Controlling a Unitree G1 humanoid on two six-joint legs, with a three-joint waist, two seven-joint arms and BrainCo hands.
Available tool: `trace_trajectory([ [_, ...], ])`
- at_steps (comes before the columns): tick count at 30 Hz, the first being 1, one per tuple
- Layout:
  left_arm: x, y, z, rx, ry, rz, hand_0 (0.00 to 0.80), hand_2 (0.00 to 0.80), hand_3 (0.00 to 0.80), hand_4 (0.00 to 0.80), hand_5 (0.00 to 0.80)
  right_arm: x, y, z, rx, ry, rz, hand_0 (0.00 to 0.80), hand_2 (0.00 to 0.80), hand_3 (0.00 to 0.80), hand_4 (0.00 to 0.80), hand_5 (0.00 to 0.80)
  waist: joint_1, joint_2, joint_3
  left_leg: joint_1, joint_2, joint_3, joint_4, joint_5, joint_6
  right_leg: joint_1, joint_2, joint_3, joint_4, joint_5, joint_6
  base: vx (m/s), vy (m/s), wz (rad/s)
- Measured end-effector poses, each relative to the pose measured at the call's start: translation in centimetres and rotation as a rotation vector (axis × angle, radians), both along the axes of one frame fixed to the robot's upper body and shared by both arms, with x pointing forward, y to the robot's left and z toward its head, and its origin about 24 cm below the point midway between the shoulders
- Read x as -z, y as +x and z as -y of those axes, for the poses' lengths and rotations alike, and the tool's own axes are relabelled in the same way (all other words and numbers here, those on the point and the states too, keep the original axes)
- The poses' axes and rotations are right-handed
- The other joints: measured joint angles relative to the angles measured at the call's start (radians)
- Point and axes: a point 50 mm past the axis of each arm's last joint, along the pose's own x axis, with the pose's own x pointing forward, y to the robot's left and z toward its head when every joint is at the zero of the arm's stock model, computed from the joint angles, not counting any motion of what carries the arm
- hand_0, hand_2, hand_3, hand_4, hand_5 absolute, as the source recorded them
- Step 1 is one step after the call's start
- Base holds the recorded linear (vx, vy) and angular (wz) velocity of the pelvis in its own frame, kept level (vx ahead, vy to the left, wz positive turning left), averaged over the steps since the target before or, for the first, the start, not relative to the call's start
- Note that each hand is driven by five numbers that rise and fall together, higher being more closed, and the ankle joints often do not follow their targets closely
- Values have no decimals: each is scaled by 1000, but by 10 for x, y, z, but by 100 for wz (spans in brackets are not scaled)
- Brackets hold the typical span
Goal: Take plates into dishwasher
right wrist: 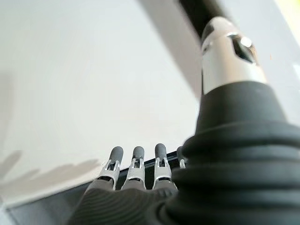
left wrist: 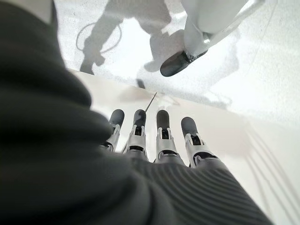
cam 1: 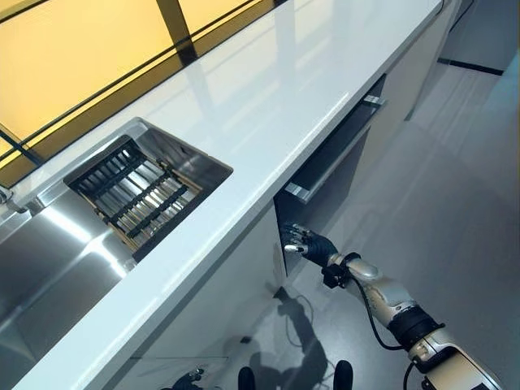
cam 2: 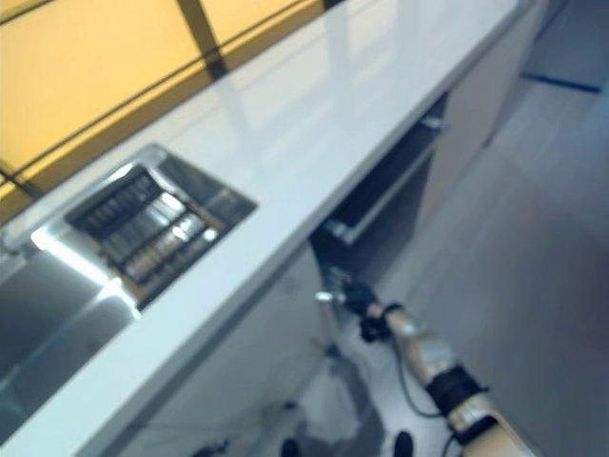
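At 5 o'clock in the head views the right hand (cam 1: 302, 241) is seen low beside the desk (cam 1: 268, 106), its fingers (right wrist: 136, 165) held straight in a row and nothing gripped. Their tips are placed at the lower near corner of the dishwasher door (cam 1: 329, 175), which is shut under the desk edge; whether contact is made cannot be told. In the right wrist view a pale cabinet panel (right wrist: 79, 84) is seen past the fingertips, with a dark edge just beneath them.

The left hand (left wrist: 159, 140) is shown clearly only in its own wrist view, where its fingers are extended side by side and nothing is held; a light surface and the grey floor (left wrist: 262, 70) lie beyond them.

Along the top of the dishwasher door a silver bar handle (cam 1: 333, 158) is mounted. Farther off, at 9 o'clock, a steel sink (cam 1: 49, 252) is set into the white desk, and a dark slatted drainer rack (cam 1: 134, 195) is seated in its right end. At 11 o'clock a yellow window (cam 1: 73, 57) with dark frames is seen. No plates can be made out in any view.
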Motion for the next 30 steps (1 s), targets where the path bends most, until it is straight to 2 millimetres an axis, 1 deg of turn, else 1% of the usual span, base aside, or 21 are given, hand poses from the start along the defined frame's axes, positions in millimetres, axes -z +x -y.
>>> trace_trajectory([
  [1,0,0,0,-1,1,-1,0,0,0,0,0,1,0,2,9,-14,6,0,0,0,0,0,0,-1,1,0,0,-7,0,0,0,5,0,-6,0,-2,0,23,-51,25],
  [3,1,-1,-1,-6,4,-2,0,0,0,0,0,5,-1,12,56,-66,27,0,0,0,0,0,1,-4,2,4,1,-32,1,1,-1,26,5,-9,0,-14,5,15,-81,35],
  [5,1,-1,-1,-12,5,-1,0,0,0,0,0,8,-3,22,91,-128,45,0,0,0,0,0,11,-6,3,9,1,-44,1,2,-1,42,7,-12,0,-22,7,-5,-128,31],
  [6,0,-1,-2,-22,3,4,0,0,0,0,0,12,-5,31,118,-180,53,0,0,0,0,0,26,-7,3,16,1,-53,1,2,-1,57,7,-24,0,-27,7,-17,-124,29],
  [9,-2,1,-9,-71,0,19,0,0,0,0,0,24,-12,43,165,-275,57,0,0,0,0,0,27,-12,2,18,3,-78,12,4,-1,100,13,-50,1,-50,11,-1,-152,58],
  [11,-3,0,-14,-99,-2,22,0,0,0,0,0,34,-17,50,197,-295,36,0,0,0,0,0,31,-23,-1,19,6,-99,21,5,0,133,22,-61,1,-70,11,40,-131,70],
  [13,-1,-3,-19,-131,-13,12,0,0,0,0,0,45,-23,57,233,-317,16,0,0,0,0,0,56,-33,-4,35,8,-100,28,5,0,170,29,-67,2,-87,12,88,-91,55],
  [15,2,-12,-25,-178,-21,3,0,0,0,0,0,55,-28,62,246,-370,2,0,0,0,0,0,61,-40,-7,47,7,-100,36,5,0,208,32,-77,1,-105,15,82,-54,55],
  [17,6,-23,-32,-216,-23,-8,0,0,0,0,0,69,-38,70,253,-438,-27,0,0,0,0,0,76,-45,-12,59,6,-91,49,6,1,254,38,-92,2,-126,17,57,-85,79],
  [18,7,-28,-34,-221,-21,-12,0,0,0,0,0,83,-48,78,265,-469,-67,0,0,0,0,0,86,-46,-17,51,6,-77,67,10,6,280,45,-108,9,-147,12,30,-102,115],
  [20,11,-38,-37,-238,-20,-32,0,0,0,0,0,109,-68,89,268,-514,-163,0,0,0,0,0,93,-46,-28,51,16,-33,67,11,22,313,51,-124,38,-184,4,-49,-49,109],
  [21,12,-41,-39,-243,-17,-40,0,0,0,0,0,122,-78,94,271,-532,-211,0,0,0,0,0,104,-47,-37,50,28,13,70,6,33,315,45,-148,70,-208,6,-66,-4,72],
  [22,13,-44,-40,-249,-15,-48,0,0,0,0,0,128,-84,97,272,-538,-238,0,0,0,0,0,109,-50,-41,49,32,34,72,-1,42,317,40,-160,84,-220,7,-62,18,83],
  [23,15,-50,-43,-269,-11,-65,0,0,0,0,0,144,-98,101,273,-557,-301,0,0,0,0,0,110,-62,-53,48,31,64,81,-17,55,322,23,-177,113,-246,13,-65,29,81],
  [24,18,-57,-45,-278,-6,-85,0,0,0,0,0,152,-106,103,272,-572,-335,0,0,0,0,0,111,-68,-62,50,28,76,85,-20,58,319,7,-178,144,-271,18,-85,37,88],
  [25,23,-72,-45,-295,-7,-123,0,0,0,0,0,163,-116,107,275,-571,-382,0,0,0,0,0,114,-70,-77,50,20,75,118,-19,62,323,-11,-187,198,-310,29,-87,55,52],
  [26,25,-79,-44,-305,-10,-138,0,0,0,0,0,167,-120,107,275,-571,-402,0,0,0,0,0,115,-70,-85,48,18,75,132,-16,65,324,-15,-188,213,-321,35,-115,88,44],
  [27,30,-94,-45,-322,-6,-178,0,0,0,0,0,181,-134,109,278,-567,-455,0,0,0,0,0,119,-82,-114,47,0,67,156,-11,49,321,-38,-183,264,-363,29,-124,120,30],
  [28,31,-98,-45,-328,-4,-189,0,0,0,0,0,185,-138,110,280,-569,-471,0,0,0,0,0,120,-87,-120,47,-6,64,158,-9,47,320,-42,-179,276,-375,33,-129,152,49],
  [29,32,-99,-46,-329,3,-193,0,0,0,0,0,191,-144,113,286,-578,-505,0,0,0,0,0,122,-95,-127,48,-15,44,157,-3,43,317,-44,-163,295,-398,30,-147,242,49],
  [30,32,-100,-47,-318,15,-194,0,0,0,0,0,198,-149,115,306,-574,-544,0,0,0,0,0,133,-102,-155,50,-17,29,119,26,32,306,-48,-164,300,-407,35,-159,284,38],
])
